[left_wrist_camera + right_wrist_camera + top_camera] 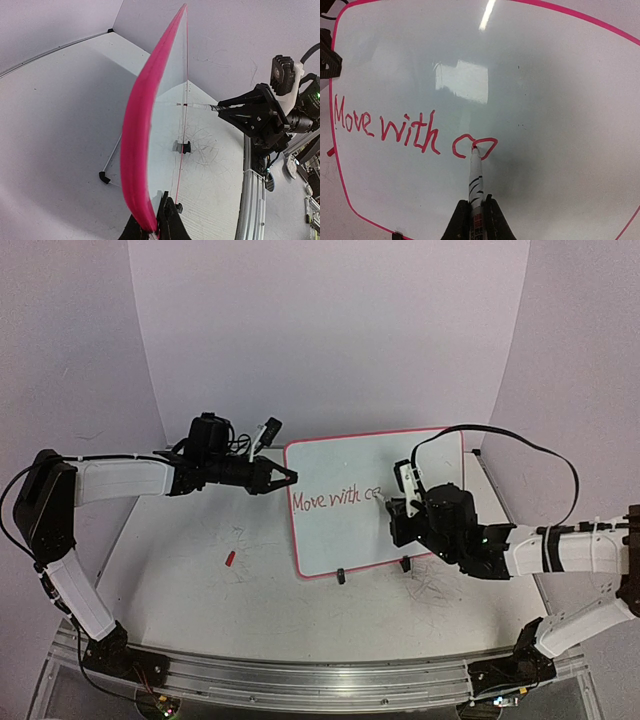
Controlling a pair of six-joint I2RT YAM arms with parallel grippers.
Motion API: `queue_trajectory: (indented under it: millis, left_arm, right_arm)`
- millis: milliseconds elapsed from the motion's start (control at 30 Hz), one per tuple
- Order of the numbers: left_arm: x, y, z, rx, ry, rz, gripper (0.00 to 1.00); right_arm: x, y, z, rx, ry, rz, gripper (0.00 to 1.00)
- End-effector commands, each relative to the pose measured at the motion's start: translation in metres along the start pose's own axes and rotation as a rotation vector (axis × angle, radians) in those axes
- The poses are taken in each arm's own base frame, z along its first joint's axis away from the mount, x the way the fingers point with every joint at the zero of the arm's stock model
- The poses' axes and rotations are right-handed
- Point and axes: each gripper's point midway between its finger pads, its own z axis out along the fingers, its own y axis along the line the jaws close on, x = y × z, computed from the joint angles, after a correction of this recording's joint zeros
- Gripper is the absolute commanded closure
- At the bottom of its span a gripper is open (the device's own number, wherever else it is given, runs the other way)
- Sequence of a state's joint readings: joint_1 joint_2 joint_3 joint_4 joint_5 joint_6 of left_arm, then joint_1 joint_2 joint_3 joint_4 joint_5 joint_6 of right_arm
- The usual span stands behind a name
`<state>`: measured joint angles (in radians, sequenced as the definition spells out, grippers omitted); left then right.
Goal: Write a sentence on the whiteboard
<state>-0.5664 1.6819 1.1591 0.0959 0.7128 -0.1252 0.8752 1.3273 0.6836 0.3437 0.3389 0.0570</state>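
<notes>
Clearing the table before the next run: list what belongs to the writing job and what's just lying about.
In use: whiteboard, its edge clamped in the left gripper; red sentence, unfinished; marker, held by the right gripper, tip on the board.
Lying about, on the table: small red piece; grey scribbles.

Glossy, reflective whiteboard [545, 90], smooth red plastic-looking rim [136, 130], matt scuffed white table [180, 610], ribbed bare-metal rail [320, 677]

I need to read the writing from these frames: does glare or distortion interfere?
Right wrist: glare patches on the whiteboard sit above the sentence, which is sharp. Left wrist: board edge-on, rim bowed by the lens, lettering unreadable. Top external: lettering small, glare-free.
</notes>
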Motion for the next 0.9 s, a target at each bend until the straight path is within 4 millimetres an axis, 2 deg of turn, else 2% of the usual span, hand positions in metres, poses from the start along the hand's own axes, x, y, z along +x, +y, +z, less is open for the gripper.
queue_trajectory:
  millis: [0, 67, 233, 867]
  left_arm:
    - [-0.01, 0.025, -0.006, -0.171, -0.005, 0.117, 1.0]
    - [-0.01, 0.024, -0.005, -0.169, -0.005, 0.117, 1.0]
    - [-0.009, 0.025, -0.005, -0.172, -0.002, 0.128, 1.0]
    - [-0.01, 0.025, -0.006, -0.179, -0.001, 0.149, 1.0]
  right_arm:
    - [-0.026, -0.024, -0.019, 0.066, -0.086, 0.044, 1.0]
    - [-0.027, -0.028, -0.016, 0.077, -0.085, 0.048, 1.0]
    - [-0.025, -0.022, -0.006, 0.058, -0.073, 0.042, 1.0]
    - [-0.024, -0.018, -0.002, 0.048, -0.071, 0.035, 1.0]
